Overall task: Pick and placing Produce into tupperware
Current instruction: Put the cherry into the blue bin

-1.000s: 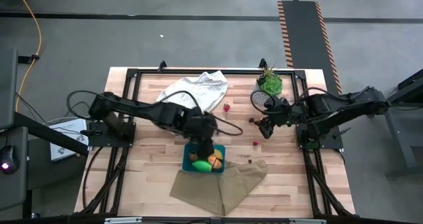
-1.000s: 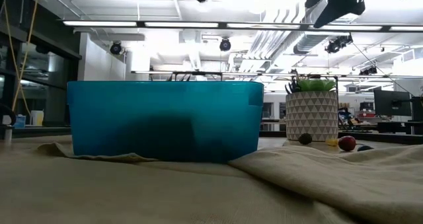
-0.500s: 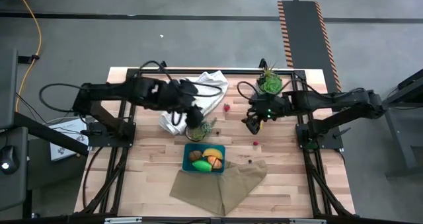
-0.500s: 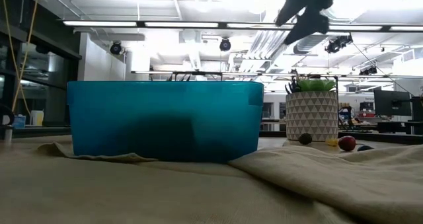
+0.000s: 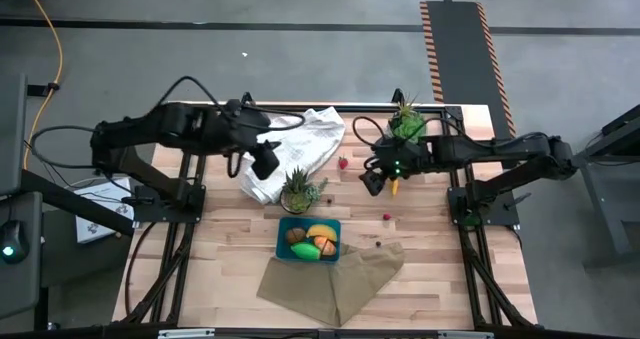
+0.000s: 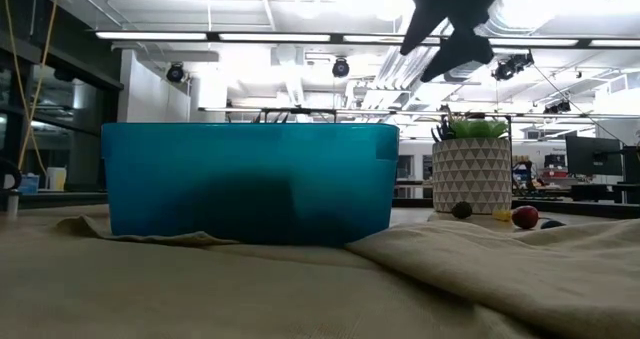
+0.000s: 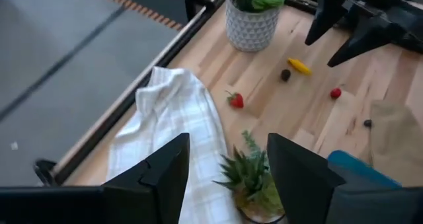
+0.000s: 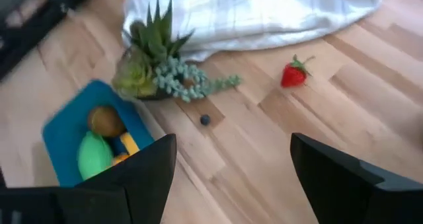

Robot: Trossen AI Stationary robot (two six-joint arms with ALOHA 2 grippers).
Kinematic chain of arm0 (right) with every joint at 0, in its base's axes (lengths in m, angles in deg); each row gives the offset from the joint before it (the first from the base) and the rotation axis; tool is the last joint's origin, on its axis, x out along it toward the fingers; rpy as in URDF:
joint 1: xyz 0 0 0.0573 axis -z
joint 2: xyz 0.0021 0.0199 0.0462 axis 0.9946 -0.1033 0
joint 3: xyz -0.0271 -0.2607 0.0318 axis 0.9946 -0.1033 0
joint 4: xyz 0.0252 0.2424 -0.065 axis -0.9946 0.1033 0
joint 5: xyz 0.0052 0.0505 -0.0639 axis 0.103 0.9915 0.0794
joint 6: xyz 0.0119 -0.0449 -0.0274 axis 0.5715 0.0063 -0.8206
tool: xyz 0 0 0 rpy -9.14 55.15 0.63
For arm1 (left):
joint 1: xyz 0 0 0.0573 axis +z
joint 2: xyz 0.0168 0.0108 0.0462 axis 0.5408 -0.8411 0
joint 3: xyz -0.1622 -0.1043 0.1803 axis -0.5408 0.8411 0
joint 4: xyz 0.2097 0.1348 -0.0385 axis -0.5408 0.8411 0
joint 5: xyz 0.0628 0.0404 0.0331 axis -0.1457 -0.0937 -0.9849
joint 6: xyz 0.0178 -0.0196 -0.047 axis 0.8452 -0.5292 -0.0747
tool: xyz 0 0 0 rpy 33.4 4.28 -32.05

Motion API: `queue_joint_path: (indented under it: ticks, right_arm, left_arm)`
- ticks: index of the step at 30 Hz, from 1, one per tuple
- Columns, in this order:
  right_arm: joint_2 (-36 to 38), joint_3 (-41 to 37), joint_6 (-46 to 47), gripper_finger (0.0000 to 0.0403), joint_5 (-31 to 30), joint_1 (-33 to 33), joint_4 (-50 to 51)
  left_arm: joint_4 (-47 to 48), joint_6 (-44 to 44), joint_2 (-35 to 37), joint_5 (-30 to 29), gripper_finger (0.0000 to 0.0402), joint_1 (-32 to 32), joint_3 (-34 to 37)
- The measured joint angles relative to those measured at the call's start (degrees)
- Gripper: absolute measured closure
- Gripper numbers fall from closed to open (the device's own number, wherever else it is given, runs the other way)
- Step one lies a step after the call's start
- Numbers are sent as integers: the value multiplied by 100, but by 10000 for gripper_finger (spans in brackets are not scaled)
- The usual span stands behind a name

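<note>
Descent over loose produce next, judged from gripper positions: right gripper (image 5: 374,182), fingers spread and empty, above the bench (image 5: 440,279) near a small yellow-orange piece (image 5: 394,187). Best lowered straight, fingers straddling the piece lengthwise, closed gently to avoid squirting it sideways. Left gripper (image 5: 266,161), likewise spread and empty, moving left over the white towel (image 5: 300,139). Tupperware (image 5: 331,224): shallow teal box, rounded corners, at the bench's middle beside a tan cloth (image 5: 330,284), holding banana (image 5: 321,231), brown kiwi (image 5: 295,235) and green pepper (image 5: 303,249). Strawberry (image 5: 343,162) and a red berry (image 5: 386,217) loose on the wood.
</note>
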Motion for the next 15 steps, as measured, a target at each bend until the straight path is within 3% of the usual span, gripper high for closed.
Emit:
queue_joint_path:
  ticks: [4,7,10,15]
  right_arm:
    - [-32,2,967,117,-386,-358,317]
    - [-68,-4,1671,117,-528,-672,819]
    - [-123,-4,2373,117,-727,-1055,1104]
    - [-235,-4,3164,117,-845,-1573,1184]
  left_arm:
    - [49,454,386,27,219,93,17]
    - [-80,597,943,121,225,250,405]
    - [-520,661,1675,482,231,490,1200]
    - [-1892,558,2911,1797,241,551,2882]
